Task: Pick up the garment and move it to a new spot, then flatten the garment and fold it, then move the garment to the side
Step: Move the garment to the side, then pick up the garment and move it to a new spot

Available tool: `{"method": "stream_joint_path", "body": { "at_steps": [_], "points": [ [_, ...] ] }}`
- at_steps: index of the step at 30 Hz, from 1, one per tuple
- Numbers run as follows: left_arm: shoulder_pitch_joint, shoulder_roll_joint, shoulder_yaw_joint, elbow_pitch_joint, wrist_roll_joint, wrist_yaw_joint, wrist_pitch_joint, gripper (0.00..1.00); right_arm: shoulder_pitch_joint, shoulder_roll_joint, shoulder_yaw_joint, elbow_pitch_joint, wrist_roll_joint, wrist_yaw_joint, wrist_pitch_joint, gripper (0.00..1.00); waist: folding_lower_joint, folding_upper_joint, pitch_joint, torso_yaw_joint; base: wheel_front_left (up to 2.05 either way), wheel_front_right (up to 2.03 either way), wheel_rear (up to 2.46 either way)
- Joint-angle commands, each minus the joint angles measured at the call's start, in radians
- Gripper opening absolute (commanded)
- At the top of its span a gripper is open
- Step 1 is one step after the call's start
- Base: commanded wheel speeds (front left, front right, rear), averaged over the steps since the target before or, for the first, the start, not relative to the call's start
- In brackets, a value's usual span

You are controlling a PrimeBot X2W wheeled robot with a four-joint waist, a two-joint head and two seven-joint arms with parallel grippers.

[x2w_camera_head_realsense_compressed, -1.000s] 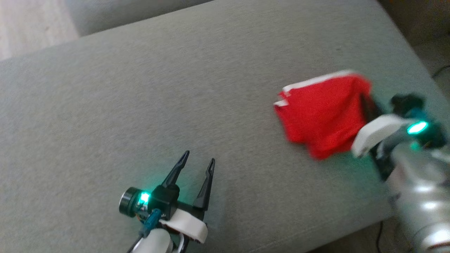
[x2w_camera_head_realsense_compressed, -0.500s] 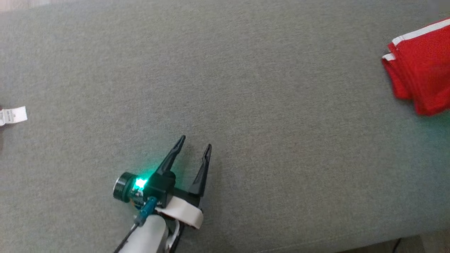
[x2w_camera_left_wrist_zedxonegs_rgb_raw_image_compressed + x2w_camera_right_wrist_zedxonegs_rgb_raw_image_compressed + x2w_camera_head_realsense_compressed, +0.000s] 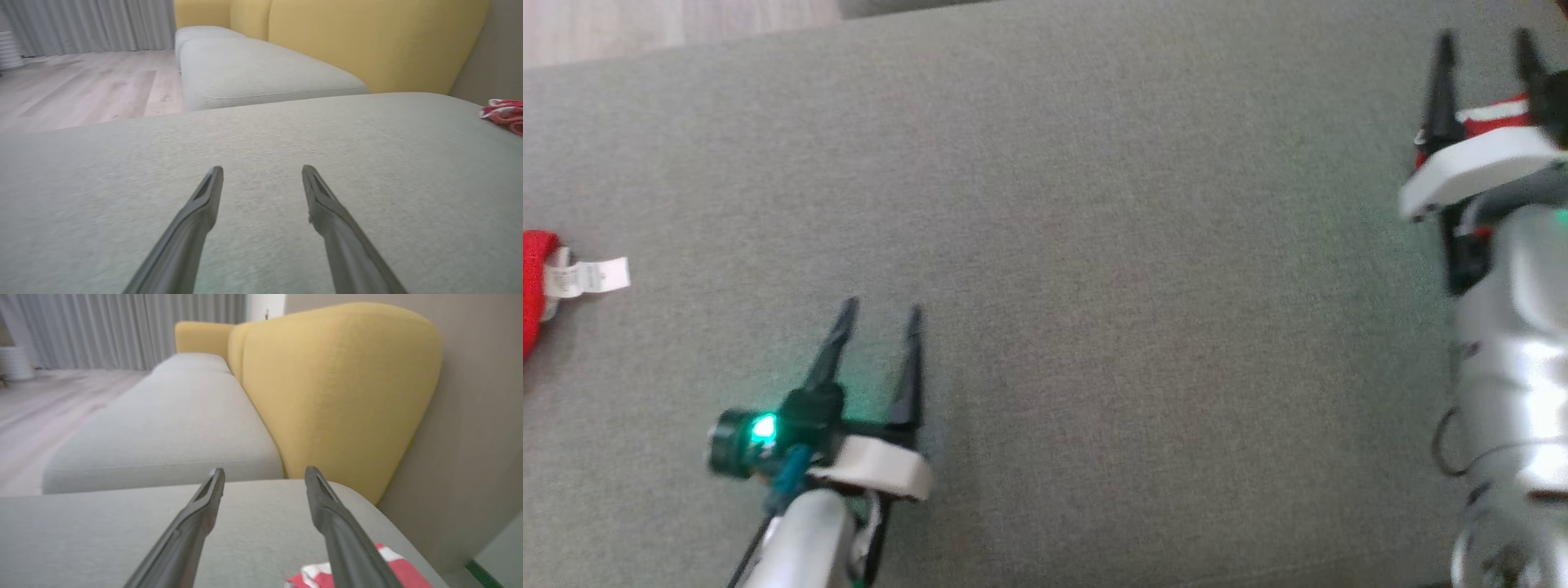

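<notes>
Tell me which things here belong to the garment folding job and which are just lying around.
Job: folded red garment; right pincer, open over it; left pincer, open; grey cushion.
Lying about: red cloth with white tag at the head view's left edge; yellow backrest; wooden floor; curtains.

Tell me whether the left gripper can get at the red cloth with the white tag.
Probably yes: the left gripper is open, and only bare cushion lies between it and the red cloth, partly out of frame.
</notes>
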Motion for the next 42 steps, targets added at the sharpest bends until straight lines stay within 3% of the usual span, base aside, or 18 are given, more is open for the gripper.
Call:
{"method": "stream_joint_path", "body": {
  "at_steps": [1,9,19,27,37,42],
  "points": [
    [0.012,0.018,0.057,-0.033,0.0,0.014,-0.01,1.0,0.022,0.021,0.051,-0.072,0.035,-0.001,-0.011,1.0,0.0001,0.0,-0.019,0.011,0.0,0.0,0.0],
    [0.064,0.035,0.175,-0.033,0.0,0.027,-0.01,1.0,0.257,0.075,0.238,-0.263,0.216,-0.001,-0.011,1.0,0.0001,0.0,-0.079,0.053,0.0,0.0,0.0],
    [0.124,0.02,0.256,-0.014,0.009,0.025,-0.01,1.0,0.475,0.078,0.37,-0.278,0.348,-0.001,-0.011,1.0,0.0001,0.0,-0.146,0.09,0.0,0.0,0.0],
    [0.201,0.002,0.285,-0.01,0.01,0.019,-0.01,1.0,0.585,0.079,0.402,-0.283,0.394,-0.001,-0.011,1.0,0.0001,0.0,-0.21,0.119,0.0,0.0,0.0],
    [0.207,-0.003,0.281,-0.008,0.019,0.007,-0.01,1.0,0.603,0.079,0.407,-0.284,0.407,-0.001,-0.011,1.0,0.0001,0.0,-0.199,0.138,0.0,0.0,0.0],
    [0.196,-0.005,0.269,-0.008,0.012,0.01,-0.01,1.0,0.603,0.079,0.414,-0.291,0.406,-0.001,-0.011,1.0,0.0001,0.0,-0.183,0.193,0.0,0.0,0.0]
  ]
}}
